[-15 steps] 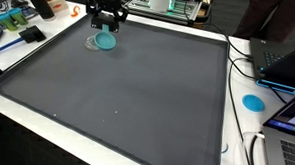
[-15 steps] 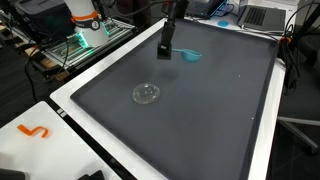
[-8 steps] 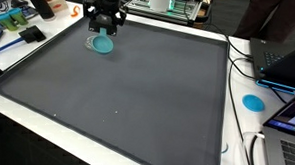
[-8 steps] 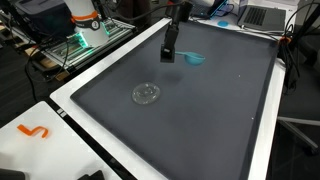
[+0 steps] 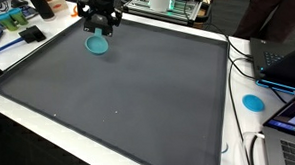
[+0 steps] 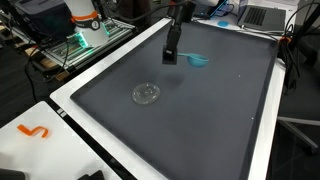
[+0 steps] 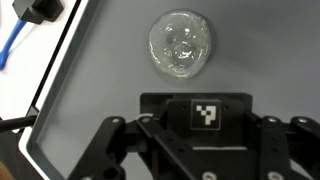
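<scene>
One small dish sits on the dark mat (image 5: 138, 98). A blue scoop is held up close to the mat's far corner, and a clear dish (image 6: 147, 94) lies in the mat's farther half, w/ bare mat all round it. Over that far corner hangs the gripper (image 5: 102, 28), holding the blue scoop by its handle. In an exterior view the blue scoop's handle runs into the fingertips. Jaw gap can't be told: the wrist view gives only the gripper body w/ its square marker tag (image 7: 206, 113) and linkages splayed toward the frame bottom, tips cut off. That view also has the clear dish (image 7: 180, 45) on the mat beyond the gripper, near the mat's edge, where the white table rim (image 7: 25, 85) runs diagonally. A wide stretch of bare mat spreads from the dish across the mat's middle to its near edge. Just off one mat edge are cables (image 5: 238, 56), a laptop (image 5: 287, 61) and a blue disc (image 5: 252, 102).
</scene>
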`<action>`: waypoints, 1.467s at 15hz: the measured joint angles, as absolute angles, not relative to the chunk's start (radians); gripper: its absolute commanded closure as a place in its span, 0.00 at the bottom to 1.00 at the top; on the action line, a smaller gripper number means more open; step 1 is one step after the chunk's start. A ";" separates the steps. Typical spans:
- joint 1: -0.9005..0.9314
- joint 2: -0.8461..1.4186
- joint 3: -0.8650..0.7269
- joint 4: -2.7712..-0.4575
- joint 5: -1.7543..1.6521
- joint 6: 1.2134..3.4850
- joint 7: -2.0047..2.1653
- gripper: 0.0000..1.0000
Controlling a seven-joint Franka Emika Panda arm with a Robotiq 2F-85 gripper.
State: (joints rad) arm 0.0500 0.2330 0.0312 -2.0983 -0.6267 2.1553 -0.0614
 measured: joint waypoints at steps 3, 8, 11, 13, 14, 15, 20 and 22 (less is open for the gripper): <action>0.044 0.233 0.025 -2.088 -0.617 2.155 -0.071 0.72; 0.028 0.233 0.018 -2.065 -0.561 2.156 -0.126 0.72; 0.015 0.234 0.013 -2.047 -0.505 2.156 -0.180 0.72; 0.002 0.236 0.009 -2.030 -0.467 2.157 -0.218 0.72; -0.005 0.239 0.006 -2.019 -0.449 2.157 -0.236 0.72; -0.012 0.243 0.003 -2.008 -0.430 2.157 -0.255 0.72; -0.060 0.273 -0.009 -1.946 -0.311 2.156 -0.363 0.72; -0.085 0.289 -0.015 -1.920 -0.263 2.155 -0.402 0.72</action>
State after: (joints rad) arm -0.0849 0.2890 -0.0148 -1.9203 -0.2628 2.1547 -0.4024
